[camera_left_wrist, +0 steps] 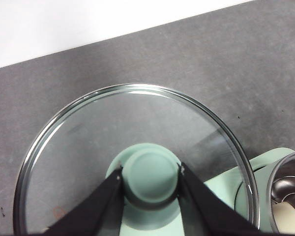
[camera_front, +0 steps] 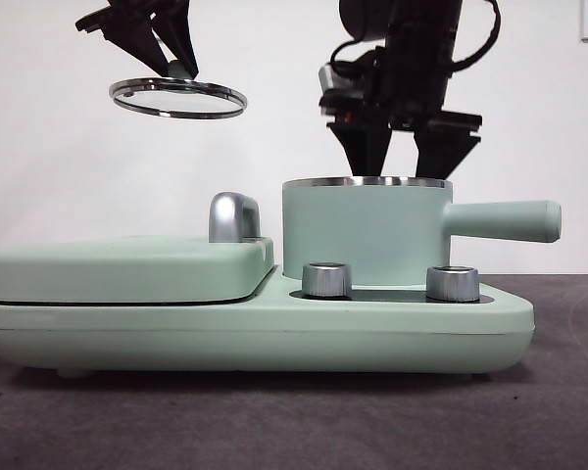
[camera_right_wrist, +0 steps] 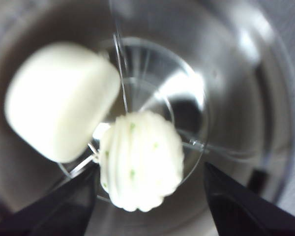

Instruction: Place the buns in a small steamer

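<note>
The small steamer (camera_front: 363, 230) stands uncovered on the right of the base, its handle (camera_front: 505, 220) pointing right. Both buns lie inside it in the right wrist view: a smooth block bun (camera_right_wrist: 59, 101) and a ridged bun with green dots (camera_right_wrist: 140, 160). My right gripper (camera_front: 404, 157) hangs open with its fingertips just below the steel rim; in its wrist view the right gripper (camera_right_wrist: 150, 172) has its jaws spread wider than the ridged bun. High at the left, my left gripper (camera_front: 179, 67) is shut on the green knob (camera_left_wrist: 150, 174) of the glass lid (camera_front: 176, 98), held well above the griddle.
A flat mint-green griddle (camera_front: 127, 269) with a chrome handle (camera_front: 233, 217) fills the left of the base. Two steel dials (camera_front: 326, 279) (camera_front: 453, 283) sit in front of the steamer. The steamer's rim (camera_left_wrist: 287, 191) shows at the edge of the left wrist view.
</note>
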`<state>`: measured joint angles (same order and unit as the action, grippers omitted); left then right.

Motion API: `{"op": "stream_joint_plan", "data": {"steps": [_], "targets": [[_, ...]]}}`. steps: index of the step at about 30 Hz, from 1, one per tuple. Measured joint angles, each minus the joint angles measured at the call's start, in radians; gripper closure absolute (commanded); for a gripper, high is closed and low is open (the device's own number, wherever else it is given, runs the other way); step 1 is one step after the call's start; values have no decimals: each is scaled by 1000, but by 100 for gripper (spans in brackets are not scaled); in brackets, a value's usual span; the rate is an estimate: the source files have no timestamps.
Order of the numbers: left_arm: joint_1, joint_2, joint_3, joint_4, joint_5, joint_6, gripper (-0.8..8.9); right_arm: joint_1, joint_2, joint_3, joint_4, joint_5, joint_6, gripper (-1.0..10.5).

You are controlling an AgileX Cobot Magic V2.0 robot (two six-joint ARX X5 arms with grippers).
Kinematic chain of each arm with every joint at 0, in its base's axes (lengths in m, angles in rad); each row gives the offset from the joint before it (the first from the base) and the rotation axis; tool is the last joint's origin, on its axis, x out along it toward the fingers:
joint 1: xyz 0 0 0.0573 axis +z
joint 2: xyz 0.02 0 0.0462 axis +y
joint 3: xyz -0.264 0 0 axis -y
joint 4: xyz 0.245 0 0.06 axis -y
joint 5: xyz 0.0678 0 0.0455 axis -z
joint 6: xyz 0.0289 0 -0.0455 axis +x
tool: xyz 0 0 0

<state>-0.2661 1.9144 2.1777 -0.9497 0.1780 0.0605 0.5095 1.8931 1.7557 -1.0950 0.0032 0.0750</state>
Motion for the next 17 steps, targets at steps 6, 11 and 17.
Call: {"op": "stream_joint_plan", "data": {"steps": [6, 11, 17], "targets": [[0, 0, 0, 0, 0, 0, 795, 0, -48, 102, -77, 0, 0, 612], [0, 0, 0, -5, 0, 0, 795, 0, -153, 103, -143, 0, 0, 612], [-7, 0, 0, -13, 0, 0, 795, 11, -302, 102, -209, 2, 0, 612]]}}
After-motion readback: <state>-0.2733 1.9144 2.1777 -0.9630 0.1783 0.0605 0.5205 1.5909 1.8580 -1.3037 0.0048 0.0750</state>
